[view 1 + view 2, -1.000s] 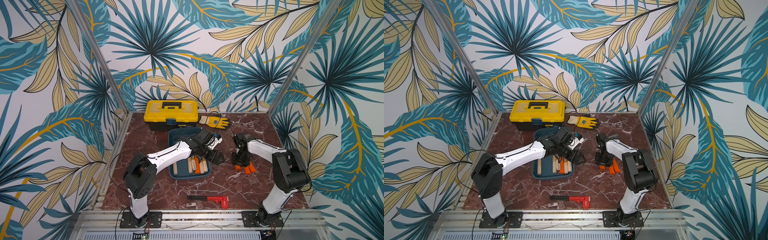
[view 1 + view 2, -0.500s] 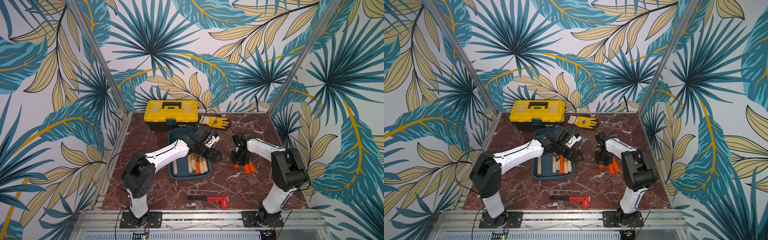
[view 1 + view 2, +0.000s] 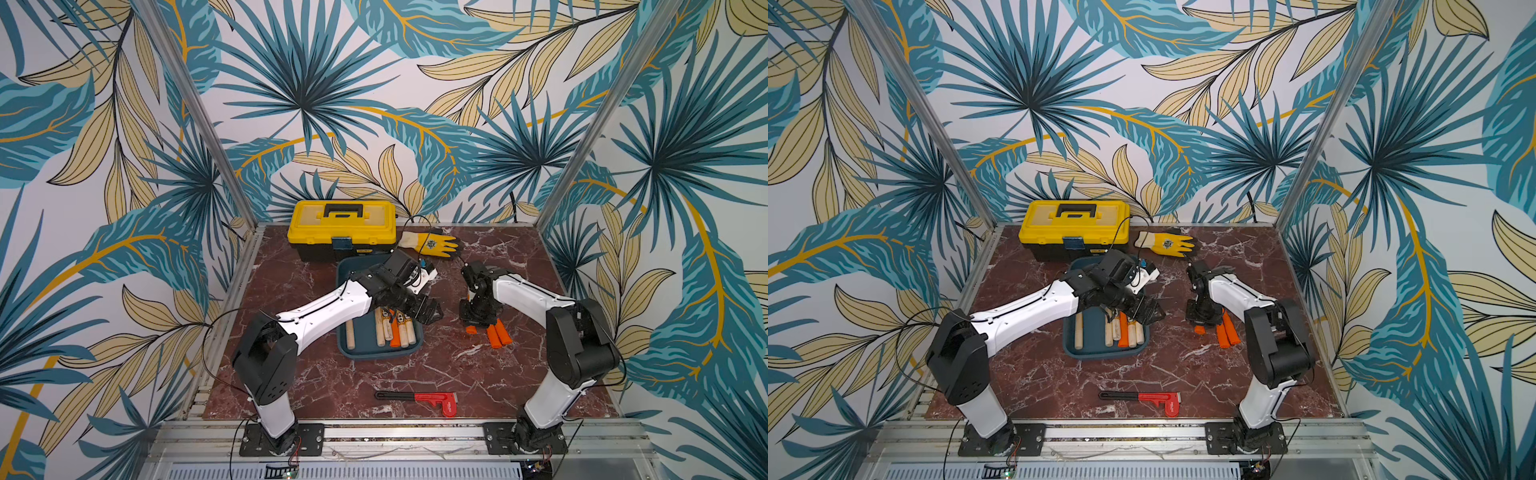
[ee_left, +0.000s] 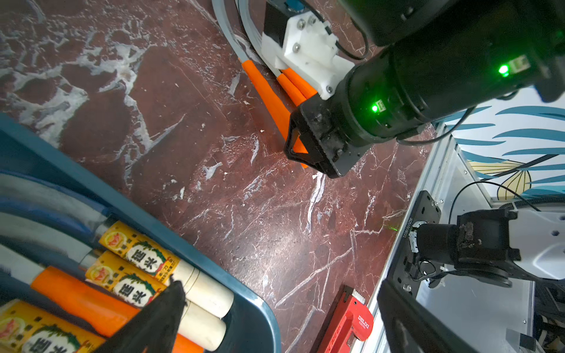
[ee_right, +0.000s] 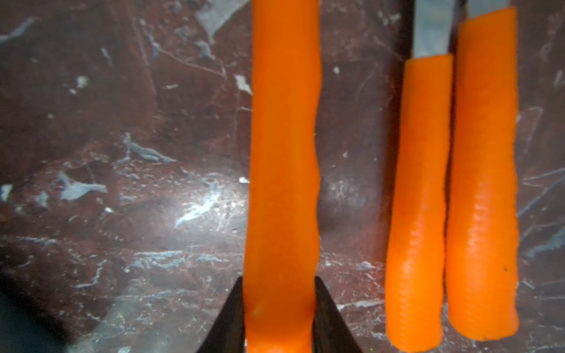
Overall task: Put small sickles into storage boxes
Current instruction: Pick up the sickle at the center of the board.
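Several sickles (image 3: 400,332) fill the tray (image 3: 376,355); my right tool (image 5: 278,284) clamps one orange sickle (image 5: 282,152), two more wait; left tool (image 3: 430,313) gapes empty

Yellow toolbox (image 3: 341,226) beside yellow glove (image 3: 436,245) at back; red pipe wrench (image 3: 419,401) up front.

Marble table (image 3: 316,374): teal tray (image 3: 374,355); yellow toolbox (image 3: 340,226) just behind tray; glove (image 3: 436,243) behind-right; orange-handled sickles (image 3: 498,334) right of tray; red pipe wrench (image 3: 432,401) in front
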Tool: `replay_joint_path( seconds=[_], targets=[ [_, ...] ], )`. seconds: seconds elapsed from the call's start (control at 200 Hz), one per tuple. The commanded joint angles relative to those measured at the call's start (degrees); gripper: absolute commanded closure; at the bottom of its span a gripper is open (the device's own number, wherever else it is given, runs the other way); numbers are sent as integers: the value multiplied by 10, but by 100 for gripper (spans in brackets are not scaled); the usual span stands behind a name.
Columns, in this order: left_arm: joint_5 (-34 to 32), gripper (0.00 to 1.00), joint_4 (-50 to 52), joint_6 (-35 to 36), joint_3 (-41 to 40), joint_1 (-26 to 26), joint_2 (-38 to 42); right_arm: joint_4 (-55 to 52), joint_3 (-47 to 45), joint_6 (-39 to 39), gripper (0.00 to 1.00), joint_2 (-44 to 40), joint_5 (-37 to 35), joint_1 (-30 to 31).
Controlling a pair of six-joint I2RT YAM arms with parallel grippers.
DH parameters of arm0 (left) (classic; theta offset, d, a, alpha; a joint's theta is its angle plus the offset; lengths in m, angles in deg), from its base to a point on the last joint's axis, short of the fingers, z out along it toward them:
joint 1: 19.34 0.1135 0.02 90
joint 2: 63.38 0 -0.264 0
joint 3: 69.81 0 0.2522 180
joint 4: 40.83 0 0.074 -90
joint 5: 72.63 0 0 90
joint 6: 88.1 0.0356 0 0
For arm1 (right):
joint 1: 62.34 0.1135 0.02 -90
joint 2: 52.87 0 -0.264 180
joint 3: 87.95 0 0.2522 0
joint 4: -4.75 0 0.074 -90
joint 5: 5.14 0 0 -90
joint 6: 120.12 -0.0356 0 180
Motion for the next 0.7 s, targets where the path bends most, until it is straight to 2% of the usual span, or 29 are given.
replay_joint_path(
  seconds=[0.0,0.696],
  targets=[
    [-11,0,1,4,-21,2,34,-18,14,-13,85,-17,1,14],
    [-57,1,1,-37,-101,2,150,-58,44,-54,85,-73,-15,106]
  ],
)
